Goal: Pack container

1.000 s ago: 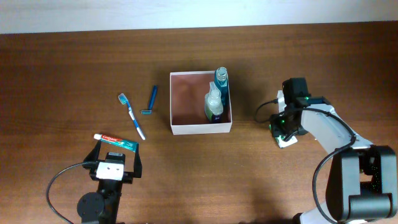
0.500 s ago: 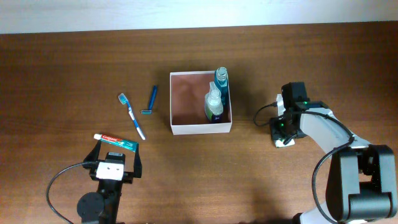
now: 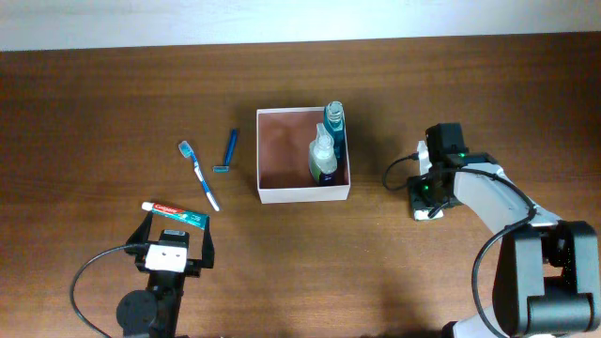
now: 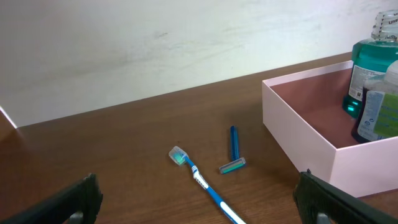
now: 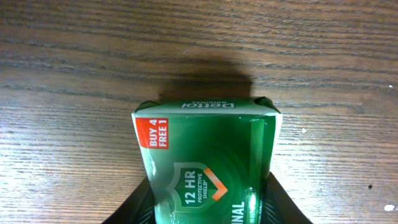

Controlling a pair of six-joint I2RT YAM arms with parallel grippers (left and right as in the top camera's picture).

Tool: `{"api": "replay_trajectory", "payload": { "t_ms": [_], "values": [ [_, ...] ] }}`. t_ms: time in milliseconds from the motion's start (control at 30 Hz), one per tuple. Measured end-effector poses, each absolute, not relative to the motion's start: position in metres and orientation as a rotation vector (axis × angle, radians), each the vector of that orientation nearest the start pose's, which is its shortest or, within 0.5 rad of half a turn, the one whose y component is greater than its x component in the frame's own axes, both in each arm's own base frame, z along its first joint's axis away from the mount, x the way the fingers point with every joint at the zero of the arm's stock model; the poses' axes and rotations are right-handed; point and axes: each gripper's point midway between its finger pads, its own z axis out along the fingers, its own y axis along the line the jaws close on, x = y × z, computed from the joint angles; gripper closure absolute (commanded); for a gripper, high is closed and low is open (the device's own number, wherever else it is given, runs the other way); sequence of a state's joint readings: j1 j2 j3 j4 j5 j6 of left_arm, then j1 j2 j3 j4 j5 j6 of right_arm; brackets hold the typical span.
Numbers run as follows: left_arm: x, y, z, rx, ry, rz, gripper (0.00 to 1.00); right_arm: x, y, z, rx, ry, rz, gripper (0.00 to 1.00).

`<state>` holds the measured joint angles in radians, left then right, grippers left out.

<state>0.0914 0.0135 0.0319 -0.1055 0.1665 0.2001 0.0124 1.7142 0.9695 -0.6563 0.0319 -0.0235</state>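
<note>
The container (image 3: 302, 195), a white square box with a reddish-brown inside, stands mid-table and also shows in the left wrist view (image 4: 298, 134). A teal mouthwash bottle (image 3: 334, 119) and a clear bottle (image 3: 322, 155) stand along its right wall. My right gripper (image 3: 426, 204) is to the right of the container, closing on a green Dettol soap box (image 5: 205, 162) close over the wood. My left gripper (image 3: 177, 235) is open and empty at the front left, just in front of a toothpaste tube (image 3: 174, 212).
A blue toothbrush (image 3: 199, 175) and a blue razor (image 3: 228, 150) lie left of the container; both show in the left wrist view, the toothbrush (image 4: 202, 183) and the razor (image 4: 234, 152). A pale wall edges the table's far side.
My right gripper has shifted slightly down, with the soap box in it. The left arm has not moved.
</note>
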Motion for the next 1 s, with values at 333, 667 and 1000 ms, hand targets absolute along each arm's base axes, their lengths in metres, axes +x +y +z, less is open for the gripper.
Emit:
{"api": "replay_trajectory", "payload": {
  "t_ms": [333, 667, 1000],
  "values": [
    [0.244, -0.006, 0.160, 0.216, 1.643, 0.083, 0.00, 0.315, 0.012, 0.024, -0.054, 3.015, 0.077, 0.75],
    [0.244, -0.006, 0.160, 0.216, 1.643, 0.083, 0.00, 0.331, 0.015, 0.052, -0.056, 3.003, 0.106, 0.74],
    [0.244, -0.006, 0.160, 0.216, 1.643, 0.083, 0.00, 0.317, 0.016, 0.050, -0.054, 3.060, 0.112, 0.74]
  ]
}}
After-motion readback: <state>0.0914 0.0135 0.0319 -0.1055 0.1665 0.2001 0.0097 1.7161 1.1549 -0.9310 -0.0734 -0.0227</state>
